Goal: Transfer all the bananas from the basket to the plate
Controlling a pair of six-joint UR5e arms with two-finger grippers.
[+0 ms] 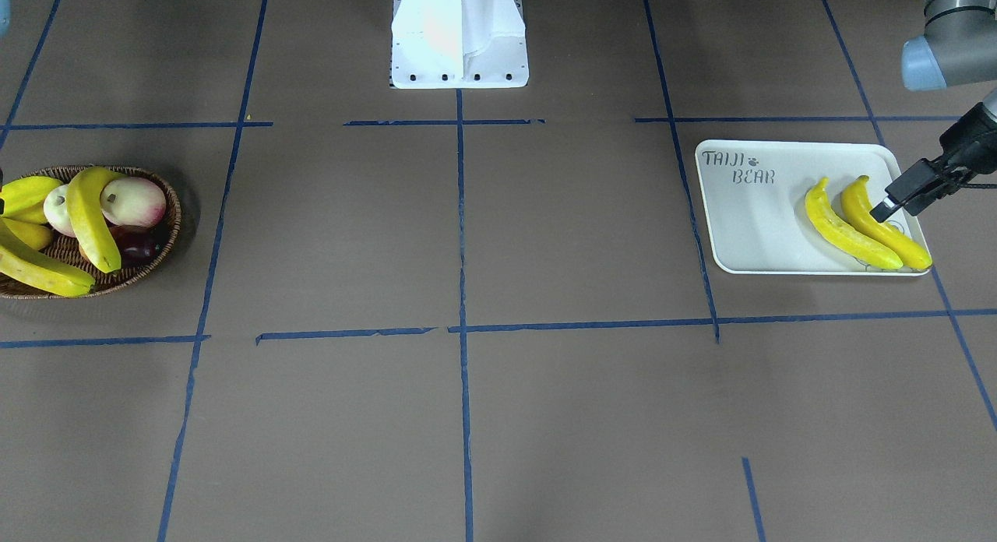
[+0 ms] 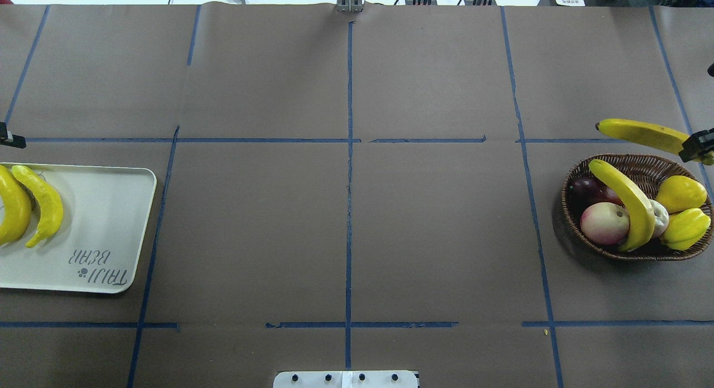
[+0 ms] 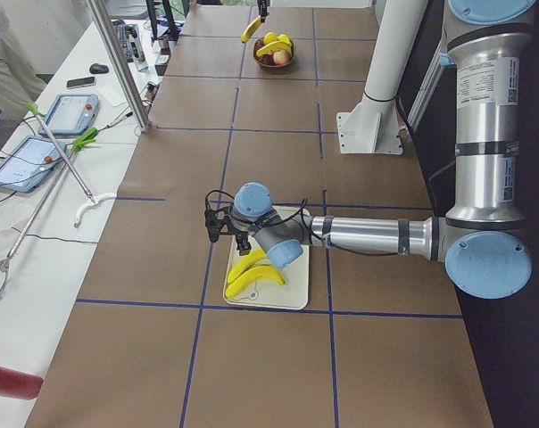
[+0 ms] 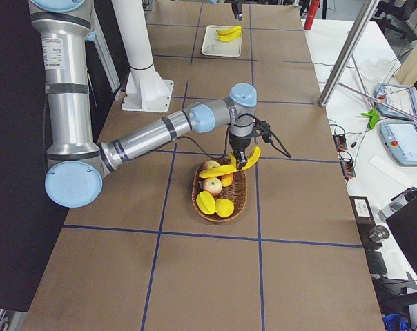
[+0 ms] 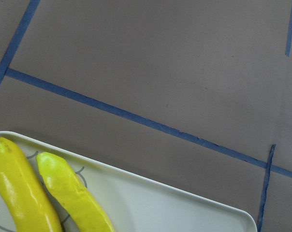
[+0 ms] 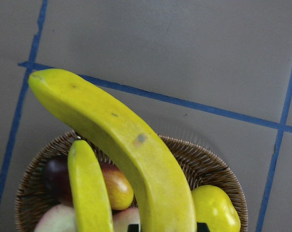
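Observation:
Two bananas (image 1: pixel 845 230) (image 1: pixel 884 227) lie side by side on the white plate (image 1: pixel 748 223). My left gripper (image 1: pixel 884 209) hovers just above them, open and holding nothing. My right gripper (image 2: pixel 697 145) is shut on a third banana (image 2: pixel 641 134), which hangs over the far rim of the wicker basket (image 2: pixel 566 209). The right wrist view shows this held banana (image 6: pixel 131 145) lifted clear of the basket. A further banana (image 2: pixel 627 201) rests across the other fruit inside the basket.
The basket also holds a peach (image 2: pixel 602 221), a dark plum (image 2: pixel 584 185), a yellow pear (image 2: pixel 680 193) and a ridged yellow-green fruit (image 2: pixel 686 227). The robot's white base (image 1: pixel 459 36) stands at the table's near edge. Brown paper with blue tape lines lies between basket and plate.

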